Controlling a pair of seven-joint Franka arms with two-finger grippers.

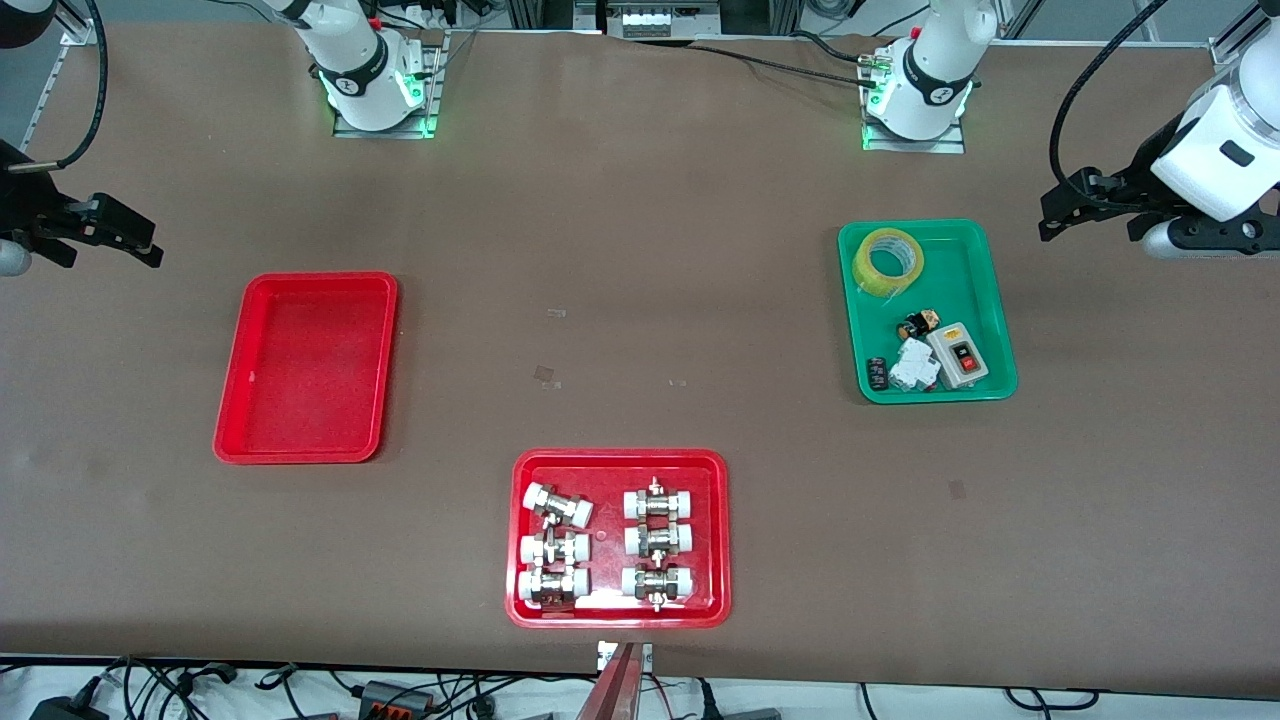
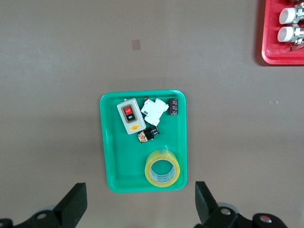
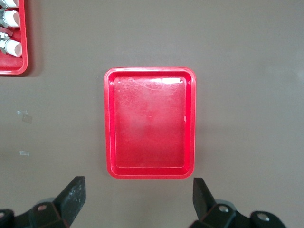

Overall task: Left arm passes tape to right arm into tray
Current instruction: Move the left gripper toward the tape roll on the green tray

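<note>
A brown table (image 1: 640, 330) carries three trays, with both arms held high and well apart at its two ends. The left gripper (image 2: 137, 209) hangs above the green tray (image 2: 110, 142) with its jaws spread wide and nothing between them; the right gripper (image 3: 137, 204) hangs above the plain red tray (image 3: 110, 123), equally wide and empty.

The tape (image 1: 888, 261) lies flat in the green tray, in the corner farthest from the front camera, just beside the rim. That closeness is the likely trouble: a finger coming down outside the roll could catch the rim and shift or tip the tray. The roll is smooth and round, so a shallow pinch may let it slip or swing, and a poor hold would leave the right gripper little to take at the handover.

The green tray also holds a grey switch box (image 1: 958, 356), a white part (image 1: 915, 365) and small dark components (image 1: 878, 372), all nearer the front camera than the tape. The plain red tray is empty. A third red tray (image 1: 522, 540), nearest the front camera, holds six white-capped metal fittings (image 1: 556, 505).
</note>
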